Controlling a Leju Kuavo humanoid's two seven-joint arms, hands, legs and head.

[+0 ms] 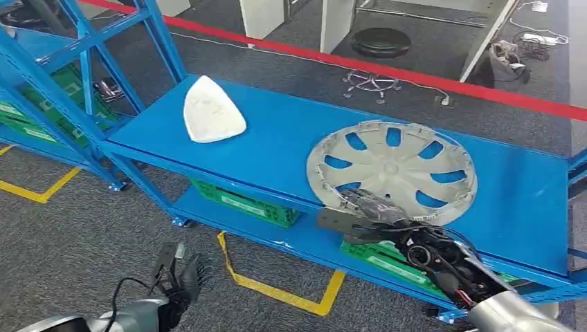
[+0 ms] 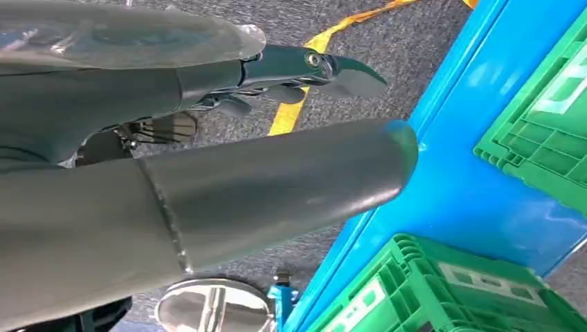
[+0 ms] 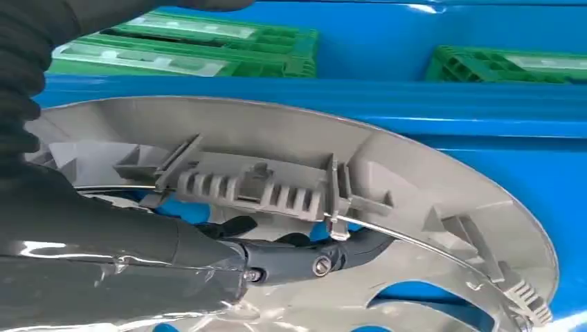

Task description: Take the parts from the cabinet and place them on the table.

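A round grey plastic wheel cover (image 1: 392,166) with curved slots is laid inner face up on the top shelf of the blue metal rack (image 1: 277,138), towards its right end. Its near rim is gripped by the right hand (image 1: 367,211) — in the right wrist view a finger (image 3: 297,259) is seen hooked under the ribbed rim (image 3: 249,187). A white teardrop-shaped plastic panel (image 1: 211,111) is laid further left, well apart. Green plastic crates (image 1: 246,204) are stored on the lower shelf — their contents cannot be made out. The left hand (image 1: 181,277) is held low over the grey carpet, fingers apart, nothing grasped.
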